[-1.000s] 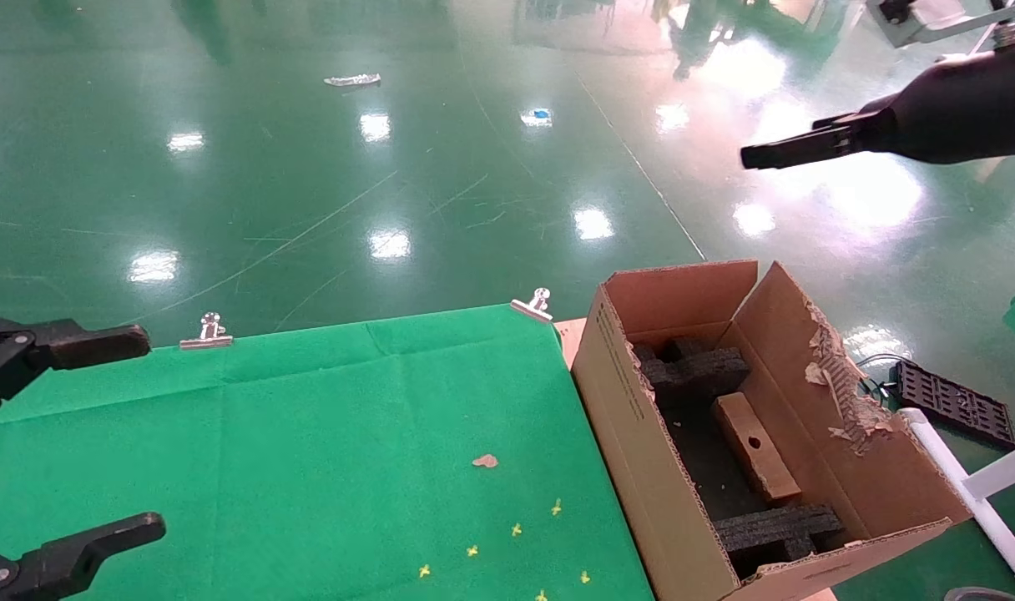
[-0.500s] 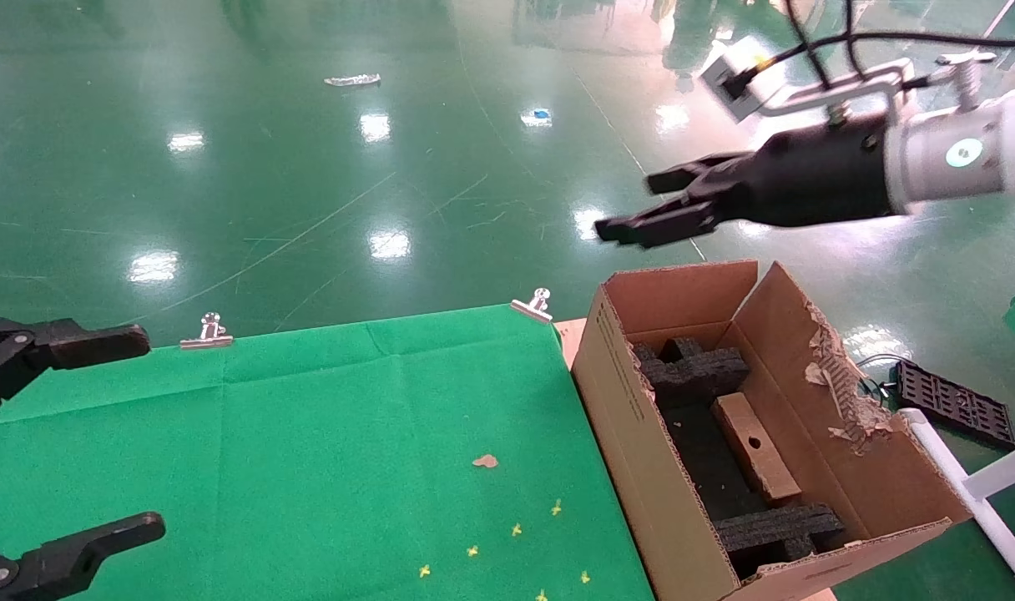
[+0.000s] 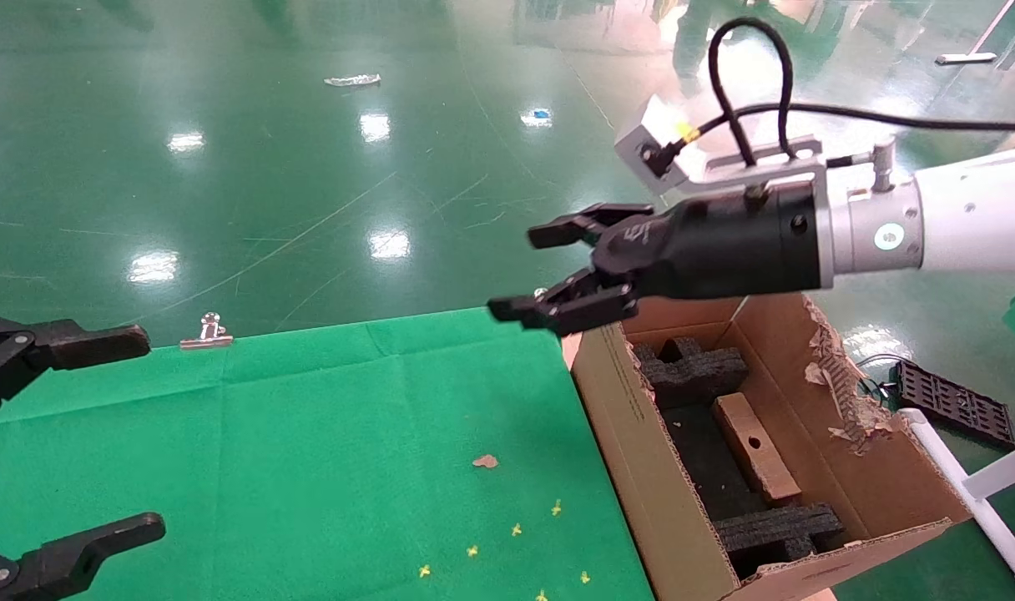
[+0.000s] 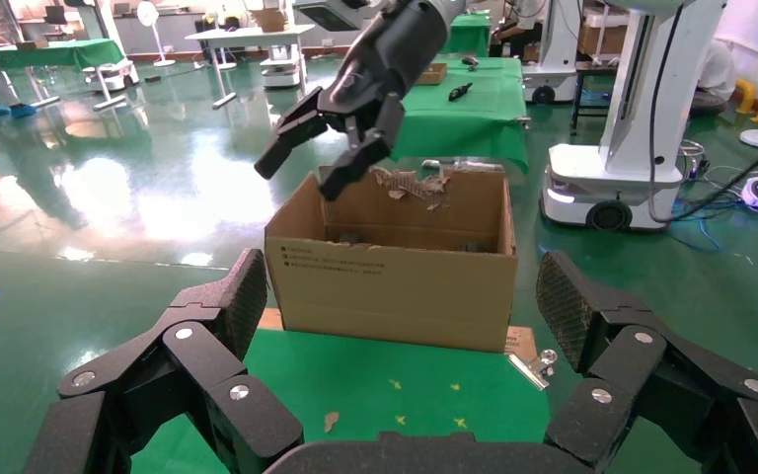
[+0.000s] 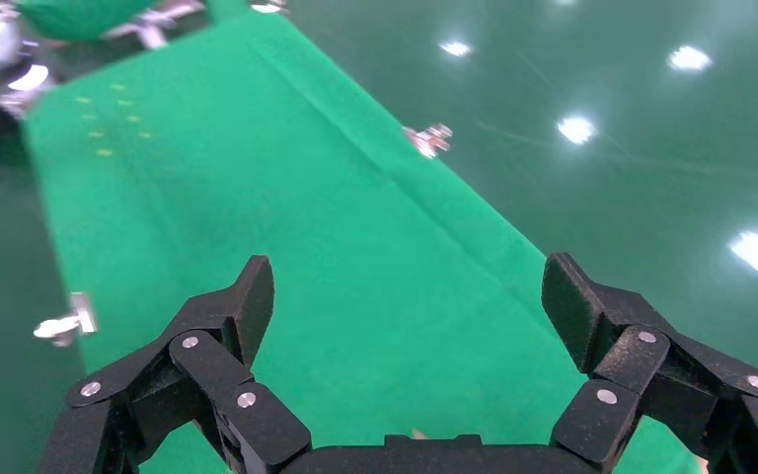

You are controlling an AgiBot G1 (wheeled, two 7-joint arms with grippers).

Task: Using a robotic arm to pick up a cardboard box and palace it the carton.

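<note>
So the cardboard box (image 3: 754, 448) is already lying inside the carton (image 3: 641, 442), flat on the dark floor of it between the two black foam blocks (image 3: 693, 368), with nothing holding it. That means the placing step looks done to me, at least for this box. The right gripper (image 3: 549, 274) is up in the air over the carton's far-left corner, right where it meets the edge of the green cloth (image 3: 307, 451), fingers spread wide and nothing between them. From its own wrist cam you see only cloth and floor in front of the open fingers (image 5: 227, 306), no box anywhere. The left gripper (image 3: 82, 434) sits parked at the left edge of the table, also spread open and empty; in its wrist view it's looking across the cloth at the carton's side with the robotic arm (image 4: 395, 49) hovering above it. I can't spot a second small box on the table, just a little brown scrap (image 3: 485, 461), some yellow marks (image 3: 516, 529) and a binder clip (image 3: 209, 331) on the cloth's far edge. My guess is the arm is either clearing off or heading out for another pick. If it's the latter, the next move needs a target first, then a descent with the fingers kept wide, staying clear of the carton's torn flap (image 3: 833, 367).
</note>
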